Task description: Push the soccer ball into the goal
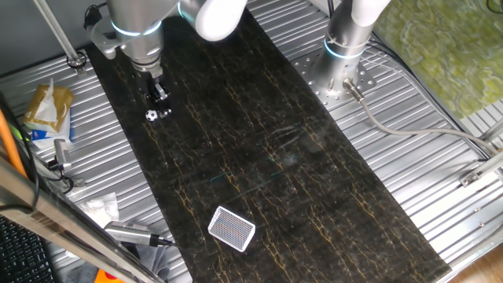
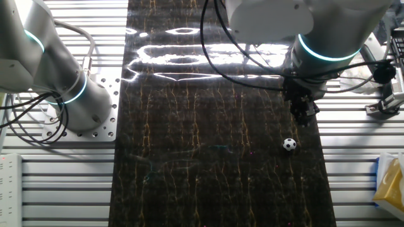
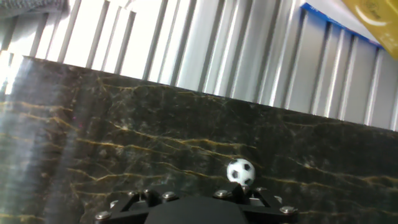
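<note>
Hand view shows the soccer ball (image 3: 240, 172) lying on the dark marbled mat (image 3: 124, 143), just beside the black tip of the gripper (image 3: 239, 194) at the bottom edge of the picture; whether the two touch cannot be told. One fixed view puts the soccer ball (image 1: 151, 115) close below the gripper (image 1: 160, 102), near the mat's (image 1: 259, 149) edge on the side of the ribbed metal desk (image 1: 94, 157). Its fingers (image 1: 160, 98) look wide open with nothing between them. The goal (image 1: 232, 229) lies flat on the mat well apart from the ball, toward the near end. The other fixed view shows the ball (image 2: 289, 144) just beyond the gripper (image 2: 304, 115). A yellow packet (image 1: 49, 108) rests on the desk beside the mat.
</note>
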